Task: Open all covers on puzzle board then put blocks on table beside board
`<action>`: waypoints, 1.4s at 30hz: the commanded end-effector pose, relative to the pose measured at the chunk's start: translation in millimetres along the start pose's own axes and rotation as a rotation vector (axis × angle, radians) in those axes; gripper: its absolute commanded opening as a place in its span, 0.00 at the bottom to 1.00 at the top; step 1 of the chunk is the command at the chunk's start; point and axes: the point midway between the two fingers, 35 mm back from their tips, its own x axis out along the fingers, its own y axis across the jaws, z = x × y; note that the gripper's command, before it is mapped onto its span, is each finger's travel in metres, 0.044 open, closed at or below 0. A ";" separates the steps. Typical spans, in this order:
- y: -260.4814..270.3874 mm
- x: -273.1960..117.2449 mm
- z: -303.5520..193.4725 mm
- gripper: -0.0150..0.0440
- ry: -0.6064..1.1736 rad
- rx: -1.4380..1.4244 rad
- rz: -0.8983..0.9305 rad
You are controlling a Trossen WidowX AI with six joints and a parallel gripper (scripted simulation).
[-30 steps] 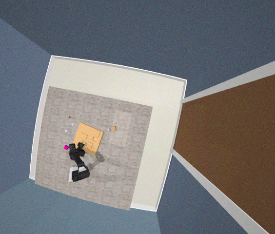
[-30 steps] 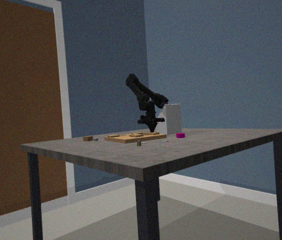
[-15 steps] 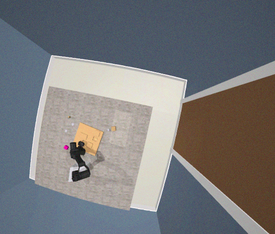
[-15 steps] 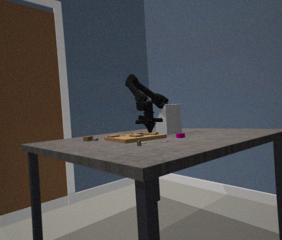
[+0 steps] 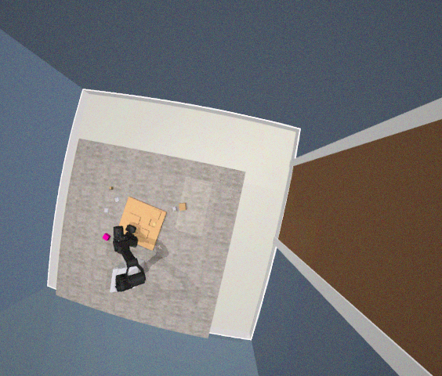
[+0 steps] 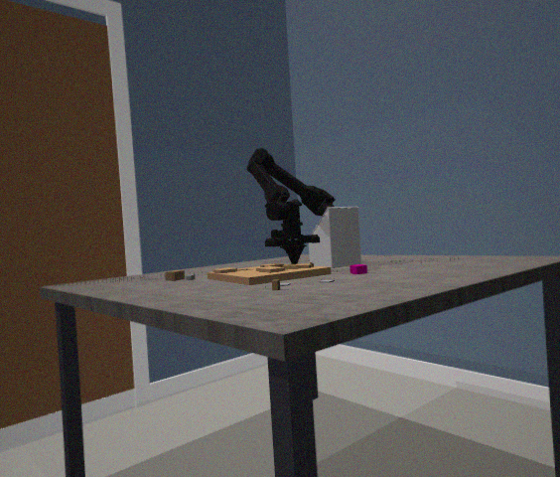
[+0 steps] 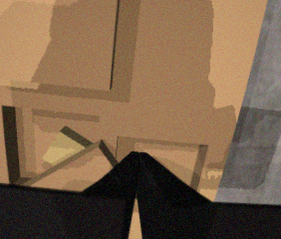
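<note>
The wooden puzzle board [image 5: 134,203] [image 6: 249,280] [image 7: 170,119] lies on the table. My gripper [image 6: 294,262] [image 7: 138,159] is shut and empty, its tips low over the board, near a corner of a turned cover. That cover [image 7: 73,174] lies at an angle in the wrist view, beside a pale yellow block [image 7: 63,149] that shows partly; the fingers hide the rest. A square outline [image 7: 165,155] lies just right of the tips. A larger raised panel [image 7: 81,50] is farther up. In the top view a small pale piece [image 5: 153,224] shows on the board's right part.
A magenta block [image 5: 106,236] [image 6: 358,268] lies beside the board. A tan block [image 5: 182,207] [image 6: 174,275] and small grey piece [image 5: 175,208] [image 6: 190,277] lie opposite. A small brown piece [image 5: 110,187] [image 6: 275,284] and two flat pale pieces [image 5: 117,199] [image 5: 106,210] lie off another side.
</note>
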 end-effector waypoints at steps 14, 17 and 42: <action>18.5 0.4 -4.5 0.25 -0.004 -0.002 0.001; 22.2 0.4 -6.2 0.25 -0.004 -0.002 0.001; 46.4 0.1 -22.9 0.25 -0.003 0.000 0.002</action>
